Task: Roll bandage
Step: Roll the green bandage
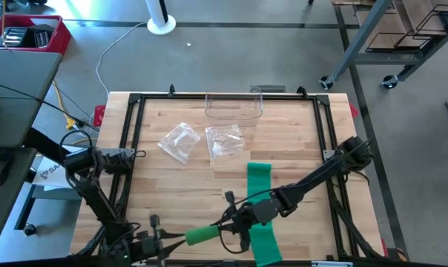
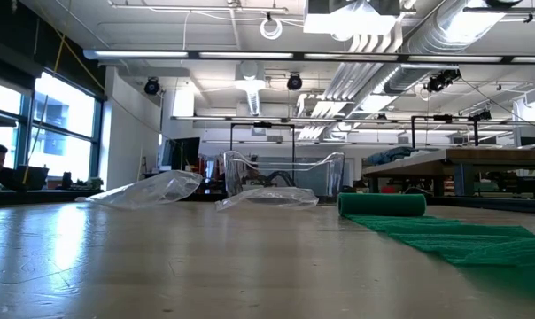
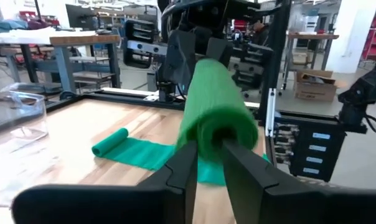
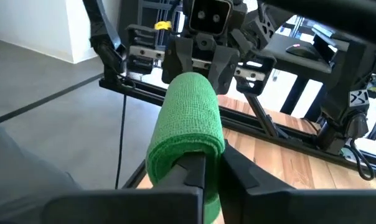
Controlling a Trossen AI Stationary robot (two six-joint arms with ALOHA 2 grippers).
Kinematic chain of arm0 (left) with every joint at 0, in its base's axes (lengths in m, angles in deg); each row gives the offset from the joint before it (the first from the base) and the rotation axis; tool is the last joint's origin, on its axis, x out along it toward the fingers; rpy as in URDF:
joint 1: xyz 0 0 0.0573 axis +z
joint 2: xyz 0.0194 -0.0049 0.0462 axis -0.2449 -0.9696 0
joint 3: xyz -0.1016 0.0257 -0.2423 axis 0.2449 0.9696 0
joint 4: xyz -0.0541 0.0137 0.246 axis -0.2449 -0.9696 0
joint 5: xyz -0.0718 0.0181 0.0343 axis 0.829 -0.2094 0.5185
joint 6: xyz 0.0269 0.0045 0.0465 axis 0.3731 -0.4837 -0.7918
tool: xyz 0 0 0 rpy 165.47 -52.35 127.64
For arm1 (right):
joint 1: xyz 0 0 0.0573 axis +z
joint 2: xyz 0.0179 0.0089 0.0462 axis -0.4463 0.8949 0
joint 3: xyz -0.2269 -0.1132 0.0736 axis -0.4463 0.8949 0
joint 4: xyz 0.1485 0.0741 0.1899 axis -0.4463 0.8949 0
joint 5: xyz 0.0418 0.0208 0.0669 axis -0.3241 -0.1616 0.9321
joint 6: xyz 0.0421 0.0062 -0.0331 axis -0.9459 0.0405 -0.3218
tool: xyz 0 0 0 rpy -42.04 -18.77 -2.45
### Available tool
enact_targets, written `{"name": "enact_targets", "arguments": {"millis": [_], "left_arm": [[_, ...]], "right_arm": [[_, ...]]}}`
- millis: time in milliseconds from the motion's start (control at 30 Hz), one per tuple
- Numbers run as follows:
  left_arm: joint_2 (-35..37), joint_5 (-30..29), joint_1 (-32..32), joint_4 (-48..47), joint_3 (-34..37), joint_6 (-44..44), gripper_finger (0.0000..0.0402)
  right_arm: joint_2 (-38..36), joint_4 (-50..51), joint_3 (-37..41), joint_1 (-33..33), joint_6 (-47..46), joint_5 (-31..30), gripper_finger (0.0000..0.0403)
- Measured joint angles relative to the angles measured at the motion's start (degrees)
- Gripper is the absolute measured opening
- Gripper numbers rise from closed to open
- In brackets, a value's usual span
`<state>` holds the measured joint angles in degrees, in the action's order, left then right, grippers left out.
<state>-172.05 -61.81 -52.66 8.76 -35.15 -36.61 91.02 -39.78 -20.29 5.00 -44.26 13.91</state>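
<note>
A green bandage lies as a flat strip (image 1: 261, 196) on the wooden table, and its far end is a small roll (image 2: 383, 205) resting on the table. A separate, thicker roll (image 1: 202, 235) is held near the table's front edge. My left gripper (image 1: 181, 238) is opening at that roll's left end. My right gripper (image 1: 225, 222) is shut on its right end. Each wrist view looks along the roll (image 3: 213, 99) (image 4: 188, 118) to the other gripper at its far end. My left gripper is letting go of the roll's left end (image 3: 208, 144), beside the dark hollow core, with its two fingers parted. The fingers come level from the table's left and lie along the roll. The roll is level and clear of the table, and the strip lies apart from it on the table. My right gripper pinches the rim of the roll's right end (image 4: 187, 155) between its two fingers. The fingers come from the table's right, along the roll. The roll is held level by my right gripper alone.
Two crumpled clear plastic bags (image 1: 178, 141) (image 1: 225, 141) lie at the table's middle, with a clear plastic container (image 1: 234, 106) at the far edge. A black metal frame (image 1: 135, 133) runs round the table. Bare wood lies left of the strip.
</note>
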Motion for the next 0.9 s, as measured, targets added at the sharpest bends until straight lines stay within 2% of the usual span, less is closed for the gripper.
{"name": "enact_targets", "arguments": {"millis": [200,333,500,733,900], "left_arm": [[0.0,-4.2,-4.0,-2.2,0.0,-0.1,0.009],[0.0,-4.2,-3.7,-2.0,0.0,-1.9,0.0097],[0.0,1.4,0.7,-1.5,-0.6,-4.6,0.0118],[0.0,13.7,5.8,0.5,-3.3,-13.4,0.0179],[0.0,13.4,5.8,0.4,-5.0,-18.3,0.021]], "right_arm": [[-2.4,0.6,0.1,0.5,0.0,0.6,0.0008],[-3.4,0.8,0.2,0.7,0.1,4.3,0.0007],[-3.5,0.5,0.2,0.8,-0.1,6.6,0.0007],[-3.5,0.0,0.2,0.7,-0.1,7.9,0.0007],[-3.5,-0.1,0.2,0.7,-0.1,8.1,0.0007]]}}
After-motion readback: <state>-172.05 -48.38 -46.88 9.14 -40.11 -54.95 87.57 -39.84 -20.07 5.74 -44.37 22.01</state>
